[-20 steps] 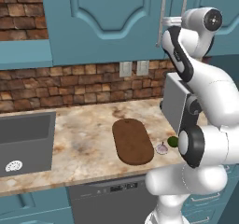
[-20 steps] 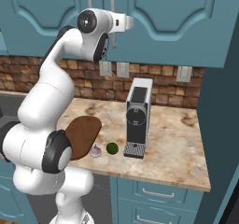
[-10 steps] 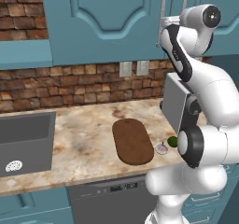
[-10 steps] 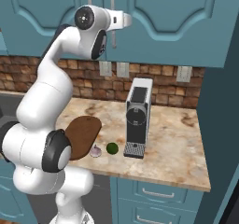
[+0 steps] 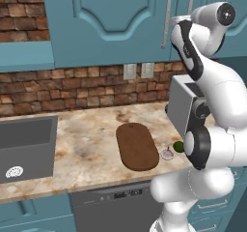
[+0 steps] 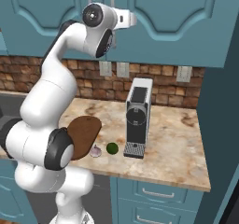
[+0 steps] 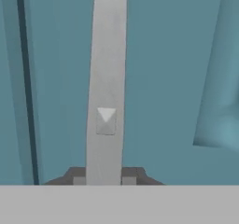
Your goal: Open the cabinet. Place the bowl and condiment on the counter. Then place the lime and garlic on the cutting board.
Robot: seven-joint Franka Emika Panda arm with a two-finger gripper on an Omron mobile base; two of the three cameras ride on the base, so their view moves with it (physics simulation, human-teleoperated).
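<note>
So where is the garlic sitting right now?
The garlic lies on the counter, not yet on the cutting board. In the left base view it sits just off the board's right edge, with the lime on its other side.

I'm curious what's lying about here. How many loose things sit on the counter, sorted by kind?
Cutting board: 1
Lime: 1
Garlic: 1
Coffee machine: 1
Total: 4

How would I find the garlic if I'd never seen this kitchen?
Look at the marbled counter and find the dark oval cutting board. Just off its right end sit two little round things: the garlic is the pale pinkish one touching the board's edge, next to the dark-green lime.
</note>
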